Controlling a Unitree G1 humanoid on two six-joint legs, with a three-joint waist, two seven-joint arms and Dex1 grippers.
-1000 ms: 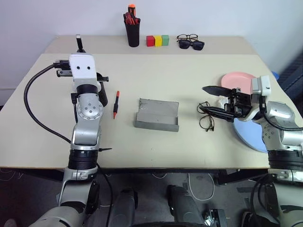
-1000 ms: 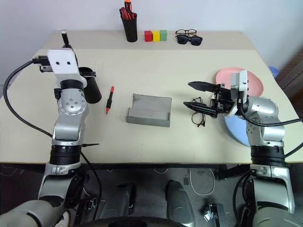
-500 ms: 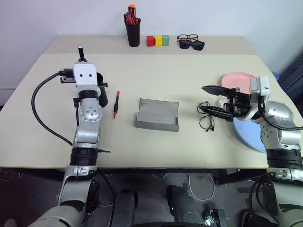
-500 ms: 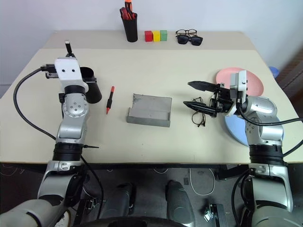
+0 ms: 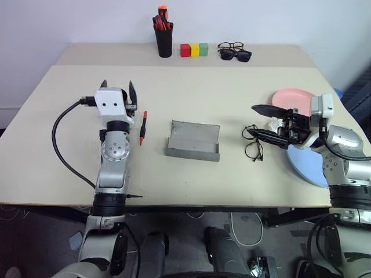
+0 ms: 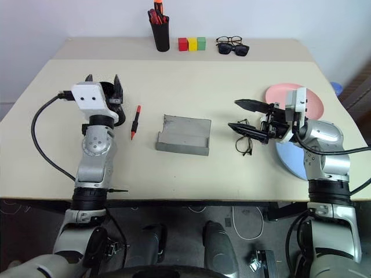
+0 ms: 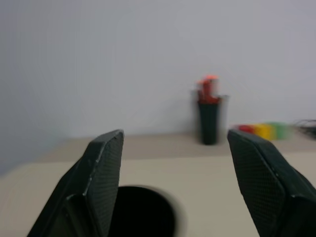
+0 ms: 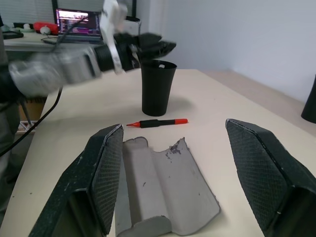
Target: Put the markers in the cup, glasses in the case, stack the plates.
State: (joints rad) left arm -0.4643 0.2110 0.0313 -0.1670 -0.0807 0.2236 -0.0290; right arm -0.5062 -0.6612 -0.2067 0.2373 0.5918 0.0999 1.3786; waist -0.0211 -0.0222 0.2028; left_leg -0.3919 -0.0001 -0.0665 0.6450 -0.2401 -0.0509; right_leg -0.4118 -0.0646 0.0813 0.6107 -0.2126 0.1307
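Left gripper (image 5: 117, 87) hovering over cup (image 8: 157, 87), fingers spread, empty. Red marker (image 5: 142, 127) lying right of cup. Case (image 5: 193, 140) open mid-table. Right gripper (image 5: 262, 121) spread wide above glasses (image 5: 253, 142) (not touching). Pink plate (image 5: 290, 98), blue plate (image 5: 306, 165) lying far right.

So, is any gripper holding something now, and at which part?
No. The left gripper is open above the cup, and the right gripper is open over the glasses.

Silver-jointed arms, white wrist blocks, black cable, seemingly textured black pincer fingers (image 8: 103, 168)
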